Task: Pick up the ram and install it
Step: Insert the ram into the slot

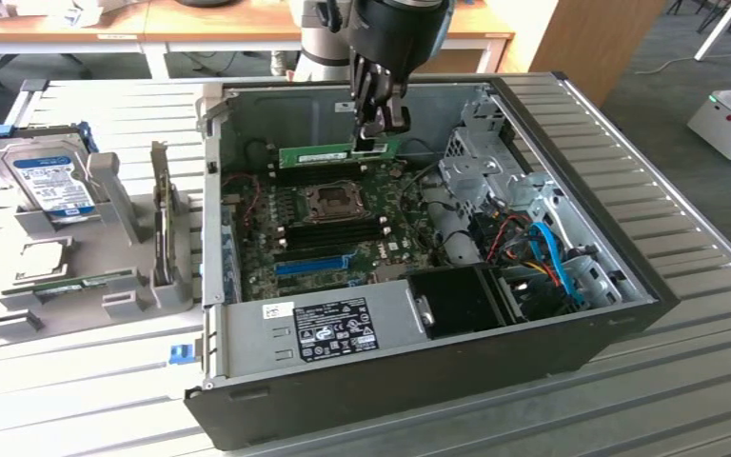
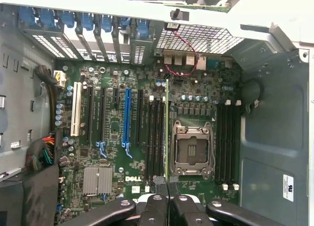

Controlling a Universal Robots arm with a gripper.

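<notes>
The ram (image 1: 335, 152), a long thin green stick, hangs level above the far part of the motherboard inside the open computer case (image 1: 620, 276). My gripper (image 1: 373, 141) comes down from above and is shut on the stick's right end. In the wrist view the ram (image 2: 167, 128) appears edge-on as a thin green line running away from the gripper (image 2: 168, 199). There it lies between the black memory slots (image 2: 155, 138) and the CPU socket (image 2: 191, 150). Whether the stick touches a slot cannot be told.
A blue slot (image 1: 308, 264) crosses the near part of the board. Cables and drive cages (image 1: 550, 257) fill the case's right side in the exterior view. Left of the case, a grey holder carries a hard drive (image 1: 49, 181), an upright dark card (image 1: 160, 224) and another green stick (image 1: 71, 284).
</notes>
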